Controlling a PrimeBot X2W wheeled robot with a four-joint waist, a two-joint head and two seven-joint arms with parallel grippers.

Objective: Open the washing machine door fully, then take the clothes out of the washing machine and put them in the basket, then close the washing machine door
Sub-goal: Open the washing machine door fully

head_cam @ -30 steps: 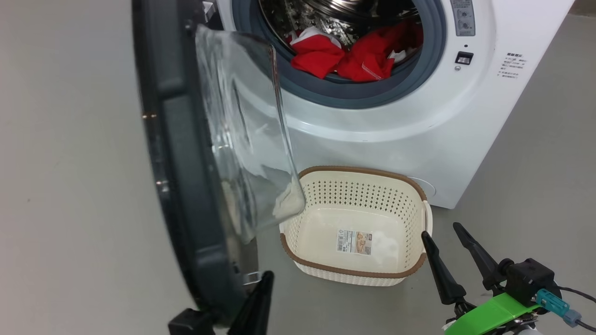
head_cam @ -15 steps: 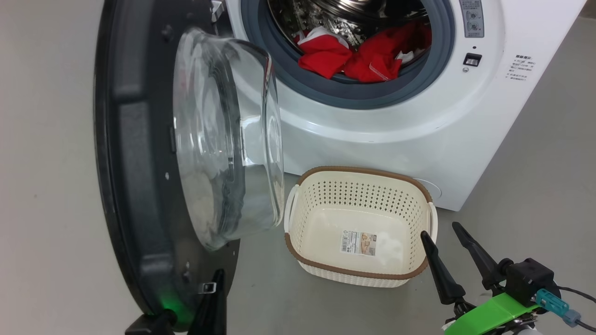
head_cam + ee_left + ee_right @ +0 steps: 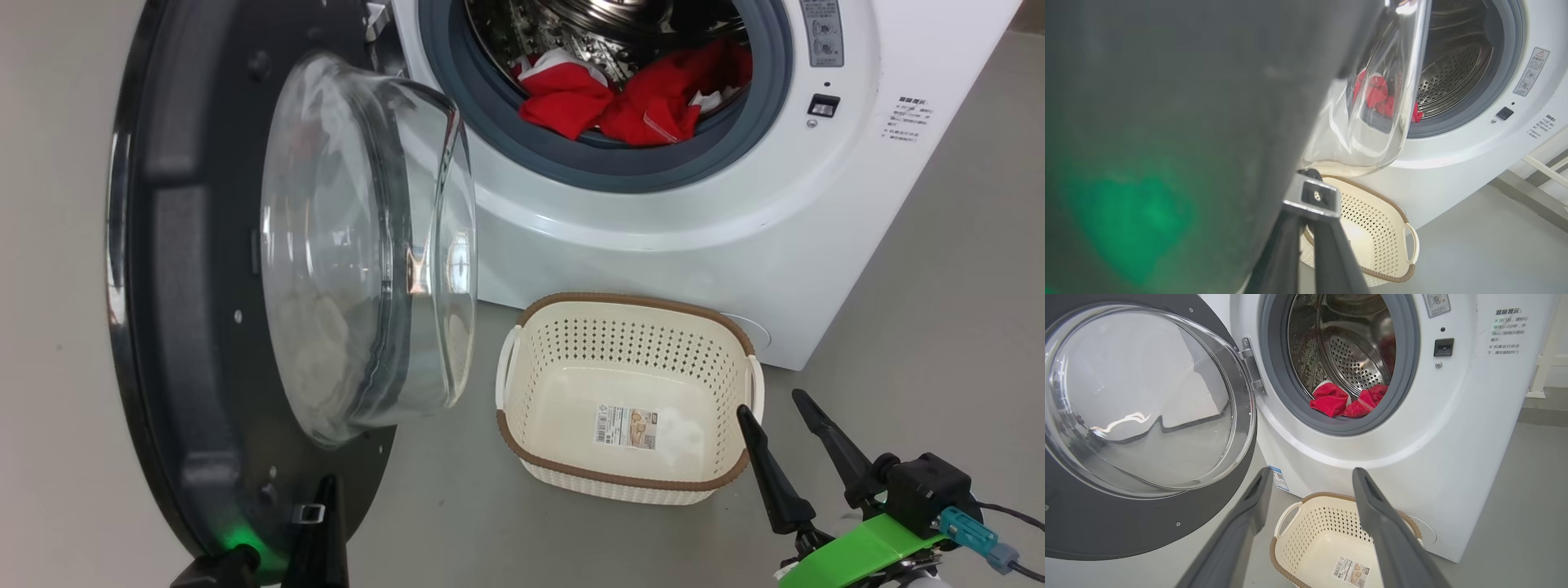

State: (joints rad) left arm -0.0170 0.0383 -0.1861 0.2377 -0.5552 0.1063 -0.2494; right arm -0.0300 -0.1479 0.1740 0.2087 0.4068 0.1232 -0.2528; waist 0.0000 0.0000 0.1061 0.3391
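White front-loader washing machine (image 3: 653,237), with its black-rimmed washing machine door (image 3: 175,327) hanging wide open on the left, glass bowl bulging out. Red clothes (image 3: 629,102) sit bunched at the drum's front lip. The cream basket (image 3: 629,300) stands upright on the floor just below, with a paper label on its bottom.

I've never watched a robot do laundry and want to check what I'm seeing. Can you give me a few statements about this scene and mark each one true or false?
1. The red clothes lie in the drum of the washing machine. True.
2. The basket holds a red garment. False: only a paper label lies on its bottom.
3. The right gripper is open and holds nothing. True.
4. The washing machine door is shut. False: it stands swung open, to the left of the drum opening.
5. The left gripper is spread wide. False: its fingers are shut together, at the door's lower edge.
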